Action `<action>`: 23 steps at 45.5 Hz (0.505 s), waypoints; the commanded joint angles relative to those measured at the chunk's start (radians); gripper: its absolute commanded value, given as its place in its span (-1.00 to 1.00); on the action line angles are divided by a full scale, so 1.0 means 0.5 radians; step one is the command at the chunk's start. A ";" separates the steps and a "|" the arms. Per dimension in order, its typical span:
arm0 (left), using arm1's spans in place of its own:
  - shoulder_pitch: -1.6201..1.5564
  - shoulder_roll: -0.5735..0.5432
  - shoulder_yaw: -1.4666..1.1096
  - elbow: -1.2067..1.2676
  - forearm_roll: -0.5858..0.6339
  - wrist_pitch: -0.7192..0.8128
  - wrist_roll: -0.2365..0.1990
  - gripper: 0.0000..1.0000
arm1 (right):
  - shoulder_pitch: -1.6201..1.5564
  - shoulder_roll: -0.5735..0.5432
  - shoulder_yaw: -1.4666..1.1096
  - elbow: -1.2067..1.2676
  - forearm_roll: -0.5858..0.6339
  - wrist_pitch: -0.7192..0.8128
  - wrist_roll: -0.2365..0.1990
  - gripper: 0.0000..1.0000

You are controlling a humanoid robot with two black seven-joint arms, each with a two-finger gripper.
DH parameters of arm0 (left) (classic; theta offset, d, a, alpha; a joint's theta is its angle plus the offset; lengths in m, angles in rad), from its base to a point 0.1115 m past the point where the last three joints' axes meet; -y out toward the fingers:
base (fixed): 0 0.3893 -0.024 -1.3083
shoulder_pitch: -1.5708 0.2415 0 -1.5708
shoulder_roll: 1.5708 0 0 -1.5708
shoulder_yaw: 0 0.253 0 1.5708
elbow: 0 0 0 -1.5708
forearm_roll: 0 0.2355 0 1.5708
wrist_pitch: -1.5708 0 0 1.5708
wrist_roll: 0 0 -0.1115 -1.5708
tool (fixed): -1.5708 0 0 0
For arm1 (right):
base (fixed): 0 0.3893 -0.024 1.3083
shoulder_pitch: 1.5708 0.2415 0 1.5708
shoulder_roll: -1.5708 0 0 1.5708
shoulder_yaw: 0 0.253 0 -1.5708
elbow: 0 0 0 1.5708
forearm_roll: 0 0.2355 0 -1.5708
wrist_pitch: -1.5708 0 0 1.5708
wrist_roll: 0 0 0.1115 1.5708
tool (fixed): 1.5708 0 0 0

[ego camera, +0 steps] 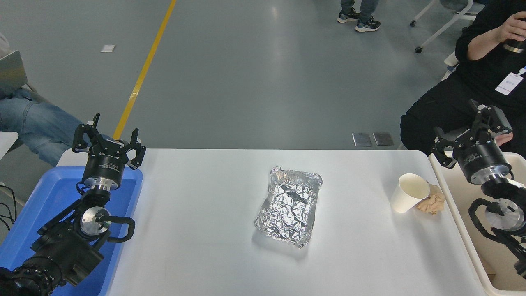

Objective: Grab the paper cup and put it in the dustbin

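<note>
The paper cup (409, 192) is white with a cream inside. It stands upright on the table's right side, its mouth facing up, beside a crumpled tan paper wad (432, 203). The dustbin (456, 222) is a cream-white tub at the right edge, just right of the cup. My right gripper (466, 131) is open and empty, raised above the dustbin's far end, up and to the right of the cup. My left gripper (107, 133) is open and empty, parked over the blue tray at the lower left.
A crinkled silver foil tray (289, 205) sits at the table's middle. A blue plastic tray (45, 205) is at the left edge. A person in black sits beyond the far right corner; another in jeans sits at far left.
</note>
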 commanded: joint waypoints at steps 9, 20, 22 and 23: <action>0.000 0.000 0.000 0.000 0.000 0.000 -0.003 0.98 | 0.015 0.008 -0.001 -0.001 -0.001 0.003 0.000 1.00; 0.000 0.000 0.000 0.000 0.000 0.000 -0.003 0.98 | 0.018 -0.001 -0.019 -0.001 -0.001 0.003 -0.009 1.00; 0.000 0.000 0.000 0.000 0.000 0.000 -0.003 0.98 | 0.018 -0.007 -0.022 -0.001 0.002 0.000 -0.009 1.00; 0.000 0.000 0.000 0.000 0.000 0.000 -0.003 0.98 | 0.018 -0.010 -0.022 0.002 -0.001 0.003 -0.009 1.00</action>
